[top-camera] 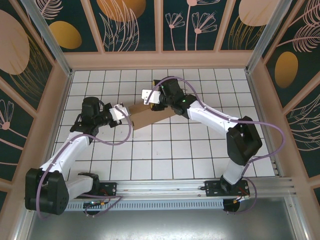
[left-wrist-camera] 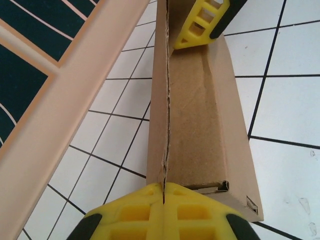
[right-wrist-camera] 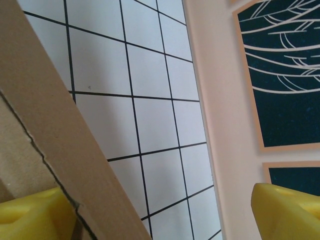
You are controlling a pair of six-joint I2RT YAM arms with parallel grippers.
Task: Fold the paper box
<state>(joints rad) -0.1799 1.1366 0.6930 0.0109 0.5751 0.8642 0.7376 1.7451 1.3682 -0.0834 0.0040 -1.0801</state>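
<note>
The paper box (top-camera: 150,118), brown cardboard folded into a long narrow shape, lies slantwise on the white tiled table between my two grippers. My left gripper (top-camera: 124,113) holds its near-left end. In the left wrist view the yellow fingers (left-wrist-camera: 195,210) are shut on the thin upright cardboard edge (left-wrist-camera: 166,150), and the paper box (left-wrist-camera: 200,120) stretches away to a yellow finger of the right gripper (left-wrist-camera: 200,22). My right gripper (top-camera: 151,97) is at the box's far end. Its jaws (right-wrist-camera: 156,200) stand wide open, and a cardboard wall (right-wrist-camera: 60,135) leans against the left finger (right-wrist-camera: 30,215).
White tiles with black lines cover the table (top-camera: 200,145). A pale wooden wall with dark painted panels (top-camera: 160,57) borders it at the back and on both sides (right-wrist-camera: 220,100). The box's left side is well away from the left wall (left-wrist-camera: 60,120).
</note>
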